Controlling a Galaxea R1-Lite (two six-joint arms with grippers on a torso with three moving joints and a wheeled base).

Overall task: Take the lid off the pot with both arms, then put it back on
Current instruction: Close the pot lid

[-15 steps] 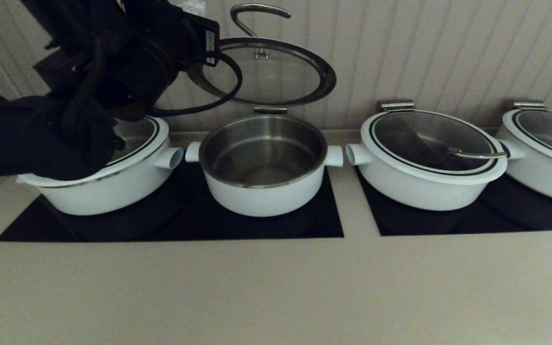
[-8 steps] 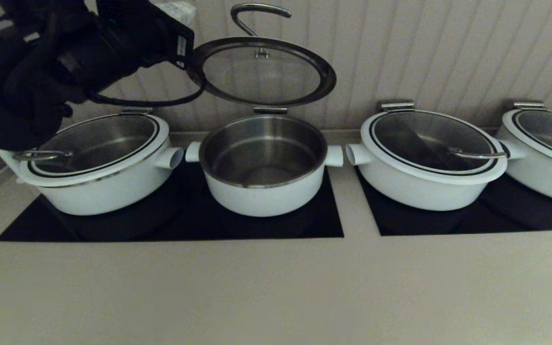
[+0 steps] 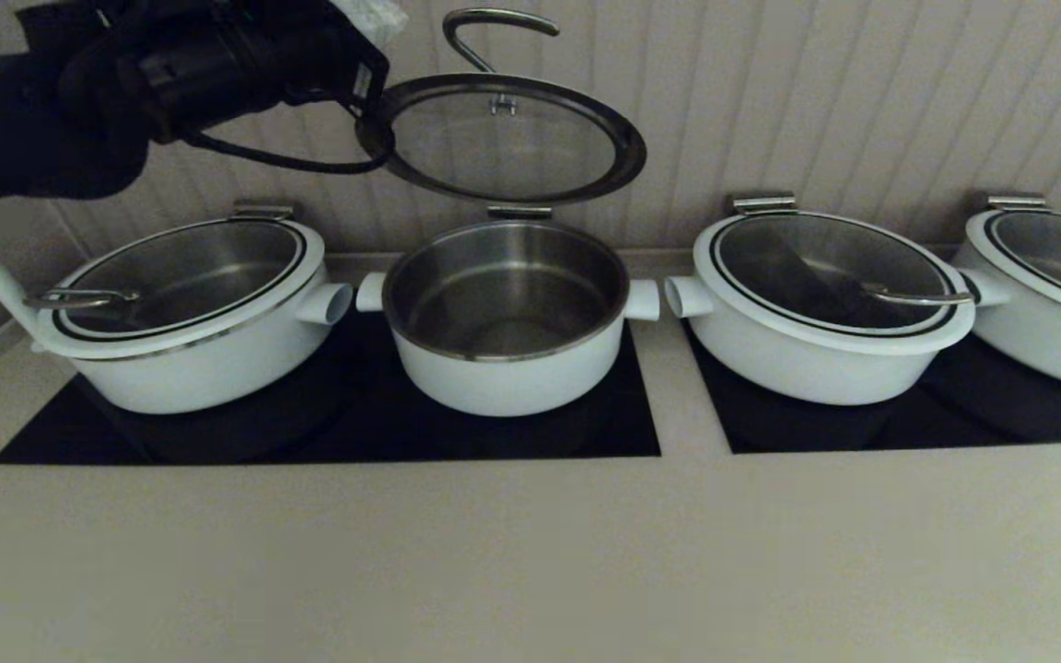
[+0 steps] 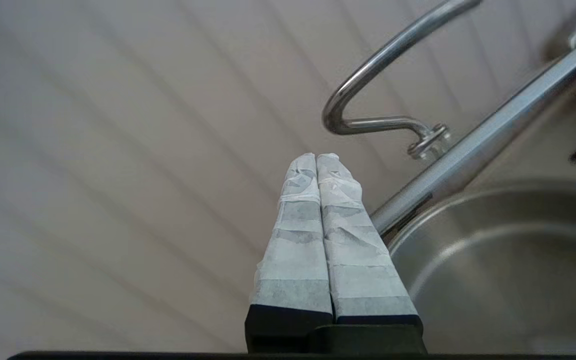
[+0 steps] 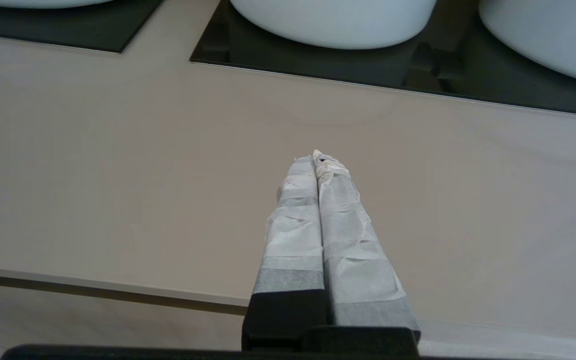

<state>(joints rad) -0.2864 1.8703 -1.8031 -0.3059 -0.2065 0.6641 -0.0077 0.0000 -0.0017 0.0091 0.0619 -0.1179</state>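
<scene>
The lid [image 3: 503,138] stands raised and tilted open above the back of the pot [image 3: 505,368], its steel hook handle [image 3: 494,32] at the top. The pot is open and its steel inside is bare. My left gripper [image 3: 367,17] is high at the lid's left edge, shut and empty. In the left wrist view its taped fingertips [image 4: 316,157] are near the hook handle [image 4: 378,65] and the lid's rim [image 4: 493,127], touching neither. My right gripper [image 5: 314,156] is shut and empty, low over the counter [image 5: 118,175], and is out of the head view.
Wider lidded white pots stand left [image 3: 190,313], right [image 3: 825,304] and far right [image 3: 1046,285]. Two black cooktops [image 3: 328,433] [image 3: 908,424] lie under the pots. A panelled wall [image 3: 816,92] is close behind. The counter in front is bare.
My left arm has swung clear of the left wide pot, uncovering that pot's lid, while its gripper has turned and stayed high beside the raised lid's left edge. The raised lid and the pot have not moved.
</scene>
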